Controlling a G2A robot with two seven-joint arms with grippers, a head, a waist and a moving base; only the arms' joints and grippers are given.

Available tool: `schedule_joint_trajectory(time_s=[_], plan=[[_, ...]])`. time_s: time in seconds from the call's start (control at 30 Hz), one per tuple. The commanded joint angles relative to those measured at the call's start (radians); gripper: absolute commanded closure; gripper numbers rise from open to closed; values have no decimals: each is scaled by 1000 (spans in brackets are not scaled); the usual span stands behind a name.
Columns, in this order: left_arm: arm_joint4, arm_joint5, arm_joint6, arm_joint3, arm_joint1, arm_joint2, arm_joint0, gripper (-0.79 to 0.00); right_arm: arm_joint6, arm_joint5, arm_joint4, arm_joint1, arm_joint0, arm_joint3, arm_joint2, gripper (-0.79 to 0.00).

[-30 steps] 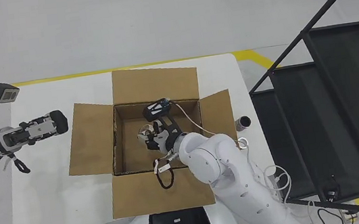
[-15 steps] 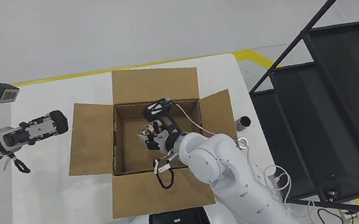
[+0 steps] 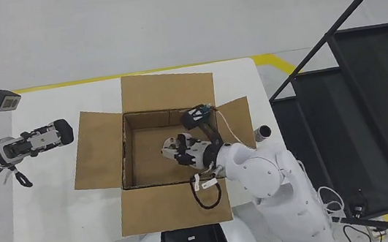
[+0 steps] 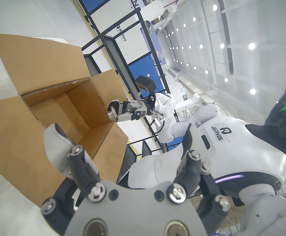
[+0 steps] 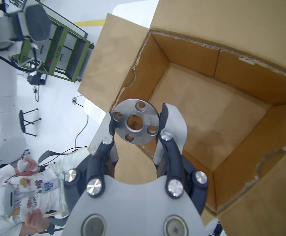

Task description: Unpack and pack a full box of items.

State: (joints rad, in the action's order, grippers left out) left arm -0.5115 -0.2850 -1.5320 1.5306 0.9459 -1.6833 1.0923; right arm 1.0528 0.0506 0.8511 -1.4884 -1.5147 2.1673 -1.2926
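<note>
R end effector (image 3: 170,150) w/ metal part (image 3: 165,151) over open box (image 3: 168,89); L end effector (image 3: 66,130) over table (image 3: 53,228) beside it.

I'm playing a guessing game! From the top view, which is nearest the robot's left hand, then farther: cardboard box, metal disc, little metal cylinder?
1. Cardboard box: its flap is beside the left hand.
2. Metal flange: in the right hand, over the box.
3. Metal cylinder: on the table, beyond the box's far flap.

A black metal rack (image 3: 380,82), perhaps steps, stands beside the white table (image 3: 51,213).
</note>
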Motion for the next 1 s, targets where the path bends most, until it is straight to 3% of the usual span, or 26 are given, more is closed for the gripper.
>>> schedule_joint_trajectory(time_s=[0.0,0.27,0.4,0.6,0.97], plan=[[0,0,0,0,0,0,0,-785,-6,-10,-95,7,-46,44,-102,0],[0,0,0,0,0,0,0,-785,-56,-103,-504,31,-155,42,-477,0],[0,0,0,0,0,0,0,-785,-67,-110,-569,42,-181,-15,-585,0],[0,0,0,0,0,0,0,-785,-118,-79,-578,54,-211,-96,-650,0],[0,0,0,0,0,0,0,-785,-180,75,-402,70,-267,-172,-612,0]])
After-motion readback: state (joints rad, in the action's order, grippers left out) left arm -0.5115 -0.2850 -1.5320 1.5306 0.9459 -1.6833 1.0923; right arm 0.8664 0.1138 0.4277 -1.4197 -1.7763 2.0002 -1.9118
